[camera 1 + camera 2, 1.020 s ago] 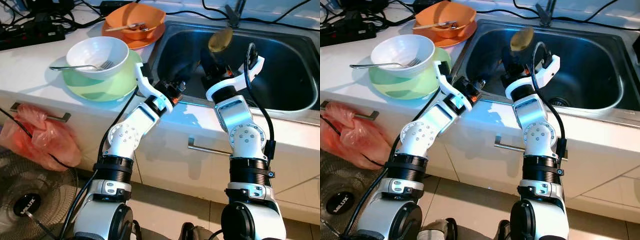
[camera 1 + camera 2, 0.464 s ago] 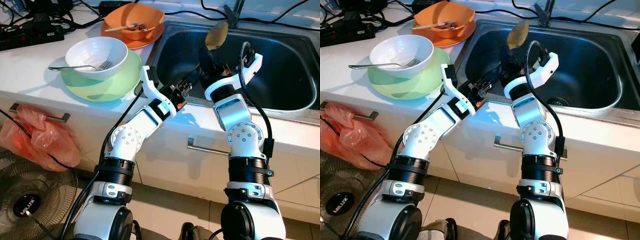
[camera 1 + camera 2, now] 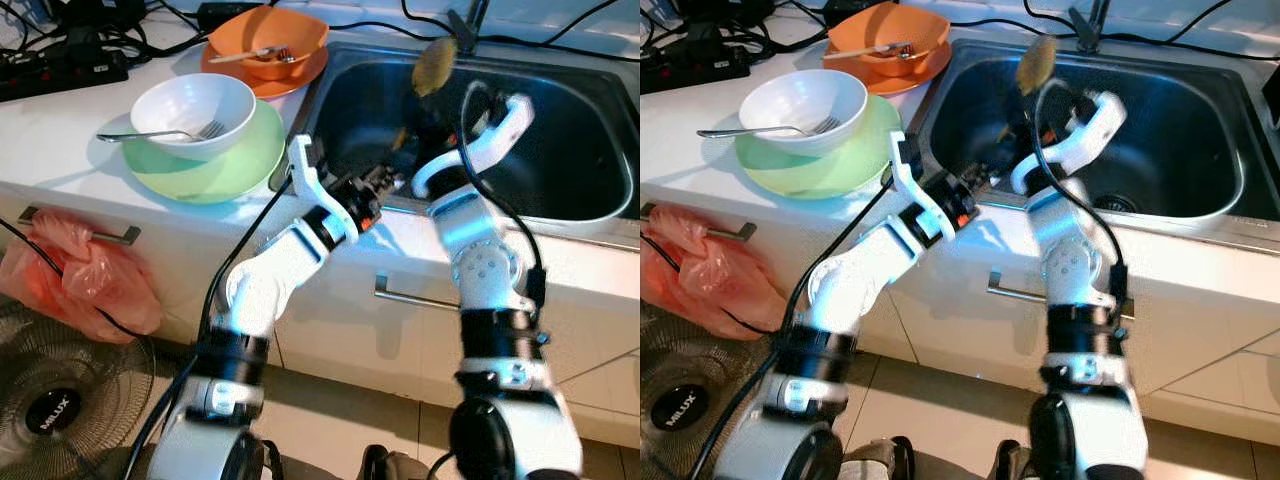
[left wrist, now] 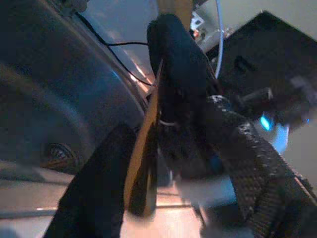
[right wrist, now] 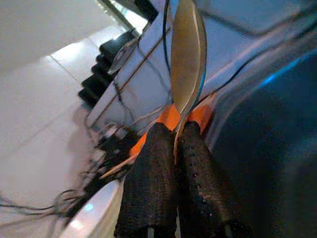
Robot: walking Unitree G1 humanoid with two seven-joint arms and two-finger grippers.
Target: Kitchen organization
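The left gripper (image 3: 385,182) reaches over the near rim of the sink (image 3: 570,95) from the counter side, arm bent at the elbow and slanted up toward the basin. Its fingers look spread around the lower handle of the spoon (image 3: 433,66), though the wrist view is dim and I cannot be sure they touch it. This reads as a handover from one gripper to the other.

Just beyond, over the sink's near-left part, the right gripper (image 5: 178,139) points upward, forearm rising steeply from the cabinet front. Its fingers are pressed together on the spoon's neck, holding the bowl upright above the basin.

Further left of the sink, a white bowl (image 3: 195,105) with a fork (image 3: 165,133) sits on a green plate (image 3: 215,165), awaiting sorting. Behind it, near the sink's far-left corner, stands an orange bowl (image 3: 268,35).
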